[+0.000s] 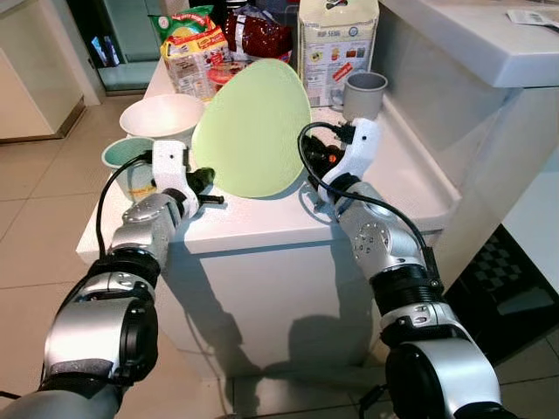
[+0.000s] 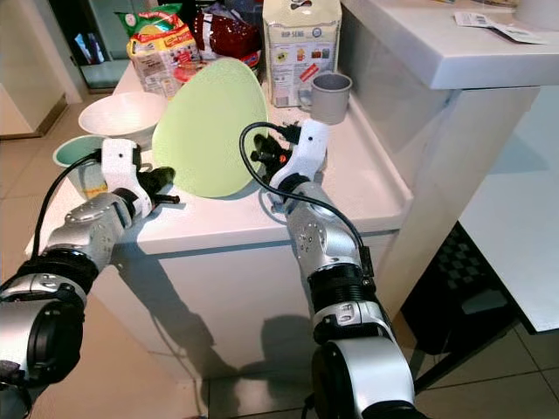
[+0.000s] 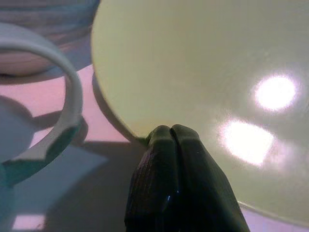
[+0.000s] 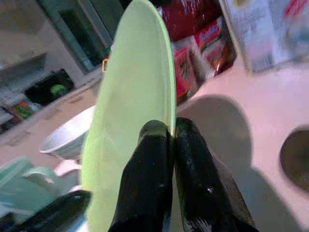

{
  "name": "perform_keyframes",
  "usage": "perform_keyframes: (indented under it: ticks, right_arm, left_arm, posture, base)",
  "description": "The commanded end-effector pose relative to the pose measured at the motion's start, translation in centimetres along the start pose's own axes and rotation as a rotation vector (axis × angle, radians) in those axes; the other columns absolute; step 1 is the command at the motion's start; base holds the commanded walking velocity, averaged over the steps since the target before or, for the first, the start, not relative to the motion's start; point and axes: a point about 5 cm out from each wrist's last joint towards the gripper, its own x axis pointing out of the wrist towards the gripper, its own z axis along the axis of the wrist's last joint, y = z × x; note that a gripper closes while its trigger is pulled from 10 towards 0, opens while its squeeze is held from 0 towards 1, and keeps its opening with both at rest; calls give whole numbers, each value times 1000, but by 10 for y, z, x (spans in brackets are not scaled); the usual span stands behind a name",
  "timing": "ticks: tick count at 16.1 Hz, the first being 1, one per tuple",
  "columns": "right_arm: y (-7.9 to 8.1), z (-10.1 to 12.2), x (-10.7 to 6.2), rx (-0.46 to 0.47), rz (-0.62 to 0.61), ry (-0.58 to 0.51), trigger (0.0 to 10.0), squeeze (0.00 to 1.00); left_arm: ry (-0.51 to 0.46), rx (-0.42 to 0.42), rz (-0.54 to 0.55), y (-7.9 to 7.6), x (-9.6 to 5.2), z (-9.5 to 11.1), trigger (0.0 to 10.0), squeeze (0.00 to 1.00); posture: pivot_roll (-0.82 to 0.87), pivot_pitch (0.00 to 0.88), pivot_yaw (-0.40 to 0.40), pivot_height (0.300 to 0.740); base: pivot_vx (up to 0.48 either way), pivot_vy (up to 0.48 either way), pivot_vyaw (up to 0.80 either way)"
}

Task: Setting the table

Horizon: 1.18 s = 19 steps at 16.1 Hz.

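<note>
Your right hand [image 4: 170, 140] pinches the green plate's [image 1: 251, 128] rim, tilting it upright off the bench [image 1: 262, 223]; your closed, empty left hand [image 3: 173, 135] steadies its lower edge.

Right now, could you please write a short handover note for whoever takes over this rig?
Right gripper: shut on the rim of the green plate, holding it tilted up on edge above the white counter.
Left gripper: fingers closed, tips at the plate's lower edge; it does not grip the plate.
On the counter: white bowl and teal cup to the left of the plate, grey cup to its right, food packets behind.
Done: plate picked up.
Left: lay the plate flat at its place, then set the bowl and cups.
</note>
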Motion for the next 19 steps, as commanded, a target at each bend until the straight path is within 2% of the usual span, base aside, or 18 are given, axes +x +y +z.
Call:
perform_keyframes:
  ticks: [1, 4, 6, 8, 10, 14, 15, 16, 18, 19]
  right_arm:
    - [6, -1, -2, -91, 19, -12, 10000, 0]
    - [7, 7, -10, -209, 35, -36, 10000, 0]
    - [0, 20, -19, -249, 54, -42, 10000, 0]
    - [-8, 31, -25, -262, 53, -60, 10000, 0]
    - [-23, 50, -35, -287, 17, -110, 10000, 0]
    - [-24, 61, -37, -275, -4, -145, 10000, 0]
    - [-23, 64, -36, -269, -10, -162, 10000, 0]
    - [-23, 65, -35, -271, -13, -167, 10000, 0]
    - [-22, 62, -35, -275, -16, -165, 10000, 0]
    - [-21, 59, -34, -273, -18, -162, 10000, 0]
  left_arm:
    - [112, 18, -47, -11, -1, -29, 10000, 0]
    - [16, 75, -123, -29, 7, -12, 10000, 0]
    - [-36, 89, -157, -38, 11, -2, 10000, 0]
    - [-53, 101, -174, -42, 12, 1, 10000, 0]
    - [-93, 113, -200, -49, 14, 8, 10000, 0]
    - [-131, 128, -216, -56, 16, 15, 10000, 0]
    - [-155, 175, -221, -59, 16, 20, 10000, 0]
    - [-175, 176, -224, -60, 17, 24, 10000, 0]
    - [-274, 155, -241, -66, 17, 47, 10000, 0]
    - [-351, 148, -262, -71, 14, 65, 10000, 0]
  posture:
    - [43, 0, 39, 740]
    - [41, 0, 40, 740]
    - [34, 0, 46, 740]
    - [27, 0, 51, 740]
    - [20, 0, 56, 740]
    - [20, 0, 59, 740]
    - [22, 0, 61, 740]
    - [24, 0, 62, 740]
    - [28, 0, 62, 740]
    - [33, 0, 61, 740]
  base:
    - [0, 0, 0]
    - [0, 0, 0]
    - [0, 0, 0]
    - [0, 0, 0]
    - [0, 0, 0]
    - [0, 0, 0]
    - [0, 0, 0]
    - [0, 0, 0]
    - [0, 0, 0]
    - [0, 0, 0]
